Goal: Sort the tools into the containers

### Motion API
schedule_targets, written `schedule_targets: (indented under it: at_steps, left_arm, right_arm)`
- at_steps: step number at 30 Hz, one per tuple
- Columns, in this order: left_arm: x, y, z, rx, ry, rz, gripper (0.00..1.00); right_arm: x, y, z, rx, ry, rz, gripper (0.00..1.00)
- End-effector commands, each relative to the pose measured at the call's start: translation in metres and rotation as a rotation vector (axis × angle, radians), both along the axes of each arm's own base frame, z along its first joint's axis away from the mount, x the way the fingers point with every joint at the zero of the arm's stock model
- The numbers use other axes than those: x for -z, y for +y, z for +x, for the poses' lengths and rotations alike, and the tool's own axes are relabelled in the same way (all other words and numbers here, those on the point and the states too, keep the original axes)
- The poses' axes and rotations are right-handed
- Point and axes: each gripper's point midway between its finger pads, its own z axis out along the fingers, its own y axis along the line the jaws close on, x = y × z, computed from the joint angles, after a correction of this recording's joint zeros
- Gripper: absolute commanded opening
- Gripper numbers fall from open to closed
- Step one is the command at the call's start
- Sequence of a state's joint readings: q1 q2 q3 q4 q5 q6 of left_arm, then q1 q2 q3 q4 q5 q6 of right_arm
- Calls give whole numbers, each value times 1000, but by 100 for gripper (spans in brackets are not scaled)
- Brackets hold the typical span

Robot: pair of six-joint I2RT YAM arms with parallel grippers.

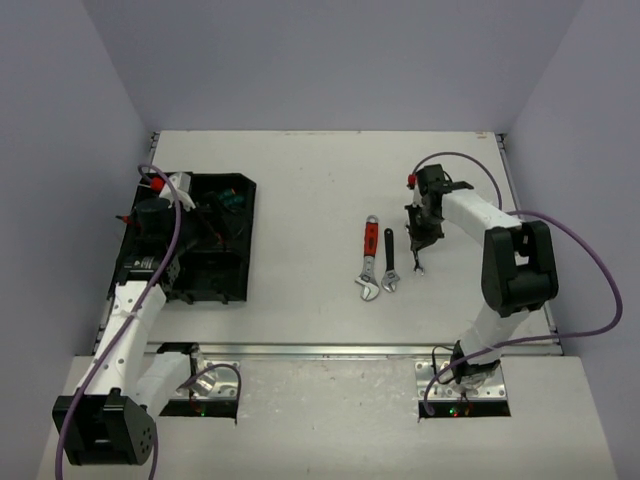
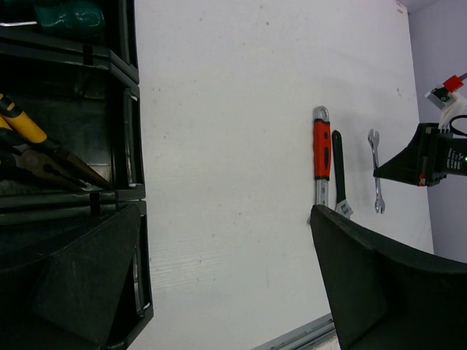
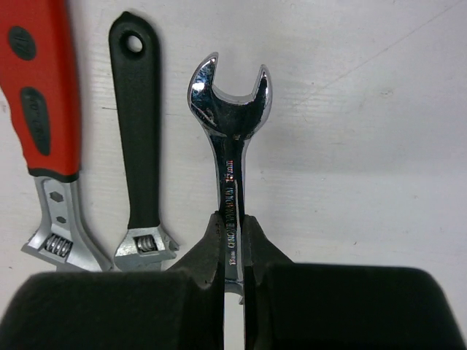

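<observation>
Now, axis: wrench runs near-to-far on the table, open head toward the far edge, parallel to its neighbours.
Room: bare table to its right and beyond; black adjustable just beside on its left, apart; red adjustable past that.
Right gripper: closed tight on the wrench's shank, below the head.
Left gripper: jaws wide, holding nothing, at the edge of the tray, well apart from the wrench.

Bright, even light — white worktop near washed out; glare on wrench chrome; tray interior dark.
</observation>
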State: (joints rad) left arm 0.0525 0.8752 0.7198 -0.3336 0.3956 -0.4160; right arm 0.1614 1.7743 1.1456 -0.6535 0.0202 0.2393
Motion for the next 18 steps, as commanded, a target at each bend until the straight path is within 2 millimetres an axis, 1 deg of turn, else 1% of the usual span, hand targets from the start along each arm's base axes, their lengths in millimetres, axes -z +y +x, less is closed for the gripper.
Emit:
schedule_targets:
  at_steps: [1, 4, 6, 8, 9, 11, 13, 14, 15, 18]
  left_arm:
    - [-16, -10, 4, 51, -73, -18, 100]
    - [-17, -13, 4, 64, -71, -38, 100]
    - [-20, -22, 3, 94, -75, -83, 100]
    - [-26, -38, 3, 137, -91, -161, 100]
    - [-33, -52, 3, 180, -120, -185, 100]
    - [-39, -73, 0, 220, -142, -263, 100]
    - [-46, -98, -5, 269, -169, -327, 100]
    - [-51, -105, -5, 272, -186, -357, 100]
    - [-50, -106, -3, 246, -175, -379, 100]
    - [-53, -122, -6, 241, -179, -440, 100]
  right_arm:
    - [-22, 6, 7, 13, -89, 33, 0]
    - [-32, 15, 5, -1, -118, 52, 0]
    - [-41, 32, 4, -35, -143, 93, 0]
    - [-60, 60, 2, -98, -200, 132, 0]
    - [-70, 76, -1, -136, -227, 152, 0]
    - [-86, 109, -6, -198, -274, 206, 0]
    - [-103, 135, -11, -252, -320, 262, 0]
    - [-113, 149, -15, -286, -345, 300, 0]
    - [-119, 163, -19, -313, -360, 335, 0]
    - [-137, 197, -33, -389, -395, 412, 0]
